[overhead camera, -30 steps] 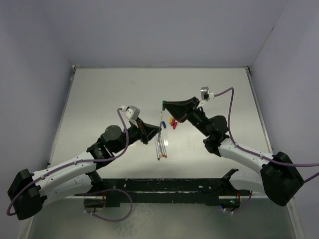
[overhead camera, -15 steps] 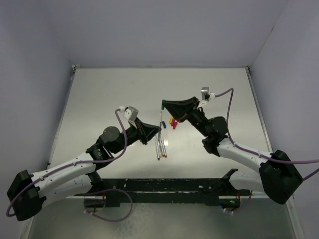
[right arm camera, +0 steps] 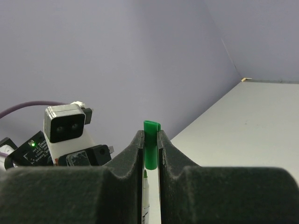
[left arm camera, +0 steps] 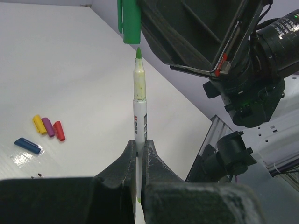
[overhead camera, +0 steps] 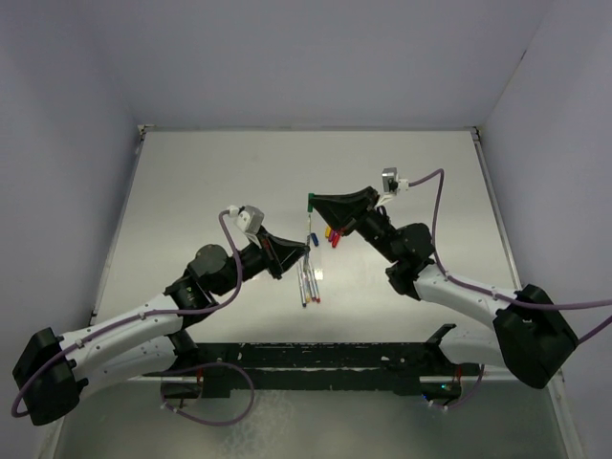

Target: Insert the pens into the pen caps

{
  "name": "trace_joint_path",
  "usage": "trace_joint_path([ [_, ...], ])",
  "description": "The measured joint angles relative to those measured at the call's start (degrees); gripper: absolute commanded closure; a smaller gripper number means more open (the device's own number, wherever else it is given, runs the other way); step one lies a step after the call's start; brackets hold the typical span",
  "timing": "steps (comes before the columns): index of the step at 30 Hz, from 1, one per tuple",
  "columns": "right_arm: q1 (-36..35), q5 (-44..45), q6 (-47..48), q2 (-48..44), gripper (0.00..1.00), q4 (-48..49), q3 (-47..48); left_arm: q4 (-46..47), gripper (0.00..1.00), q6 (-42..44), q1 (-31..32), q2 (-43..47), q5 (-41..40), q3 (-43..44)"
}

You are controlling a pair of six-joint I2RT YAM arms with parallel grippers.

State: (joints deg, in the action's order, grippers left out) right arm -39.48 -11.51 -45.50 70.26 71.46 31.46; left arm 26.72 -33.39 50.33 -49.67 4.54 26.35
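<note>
Left wrist view: my left gripper (left arm camera: pixel 139 148) clamps the pen (left arm camera: pixel 139 109), nib (left arm camera: pixel 138 52) just below the cap (left arm camera: pixel 129 21) my right gripper (right arm camera: pixel 150 139) pinches. Keep axes aligned; push straight.

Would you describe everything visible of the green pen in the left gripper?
The green pen is a slim whitish barrel with printed lettering, green flecks near the neck and a bare green tip. Clamped low in the left gripper, it points straight up, its tip just short of the green cap, not yet inside.
</note>
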Motion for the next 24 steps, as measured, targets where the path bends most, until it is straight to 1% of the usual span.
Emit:
trace_joint_path([
  [24,-0.4,0.0,0.1,0.3,1.0,0.0,0.0,0.6,1.0,0.0,0.0,-0.5,0.0,-0.9],
])
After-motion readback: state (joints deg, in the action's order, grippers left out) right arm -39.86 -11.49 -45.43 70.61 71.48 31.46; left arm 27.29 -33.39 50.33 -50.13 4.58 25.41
